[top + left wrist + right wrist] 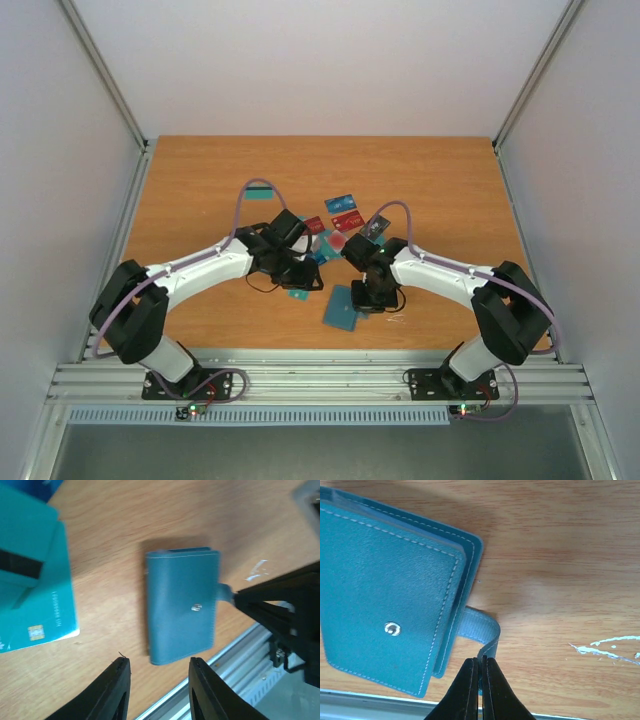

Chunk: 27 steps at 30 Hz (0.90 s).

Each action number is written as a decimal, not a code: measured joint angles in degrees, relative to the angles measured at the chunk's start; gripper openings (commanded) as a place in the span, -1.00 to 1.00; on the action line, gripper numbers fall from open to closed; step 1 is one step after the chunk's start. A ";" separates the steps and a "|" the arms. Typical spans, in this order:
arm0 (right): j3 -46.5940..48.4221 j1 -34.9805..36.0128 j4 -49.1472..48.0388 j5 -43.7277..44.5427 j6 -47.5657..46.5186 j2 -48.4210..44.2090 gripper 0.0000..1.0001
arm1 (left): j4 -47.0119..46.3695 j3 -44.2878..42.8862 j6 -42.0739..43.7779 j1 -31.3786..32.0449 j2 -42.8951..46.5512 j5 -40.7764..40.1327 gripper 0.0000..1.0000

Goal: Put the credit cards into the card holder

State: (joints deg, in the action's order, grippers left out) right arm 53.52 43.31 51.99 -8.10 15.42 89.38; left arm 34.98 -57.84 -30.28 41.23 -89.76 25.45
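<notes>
The card holder (385,595) lies closed on the wooden table near its front edge, snap stud facing up; it also shows as the card holder (182,605) and the card holder (343,308). My right gripper (480,667) is shut on its thin closure strap (481,628), which curls off the holder's right side. My left gripper (157,672) hangs open just behind and to the left of the holder, nothing between its fingers. Teal credit cards (35,585) lie overlapped to its left. More credit cards (345,212), blue, red and dark, are scattered behind the arms.
A lone teal card (259,192) sits further back left. The metal rail (320,375) runs along the near table edge, close to the holder. White scuff marks (605,647) are on the wood to the right. Grey walls enclose the table.
</notes>
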 measured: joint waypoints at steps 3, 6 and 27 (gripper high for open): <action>-0.46 -0.37 -0.57 -0.28 -0.61 -1.55 -0.86 | 0.42 -1.81 1.79 1.66 1.27 -0.24 -0.31; -2.03 -1.40 -1.36 -0.39 -1.18 -2.78 -0.66 | 0.52 -2.19 2.75 3.08 1.09 -0.48 -0.30; -11.52 -12.76 -4.26 -11.34 -2.12 -17.25 -0.32 | 6.38 -10.10 6.84 23.23 -7.06 -24.11 0.20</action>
State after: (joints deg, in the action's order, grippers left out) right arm 42.00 30.55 47.72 -19.44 13.30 72.14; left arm 41.36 -67.94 -23.44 64.47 -96.82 1.34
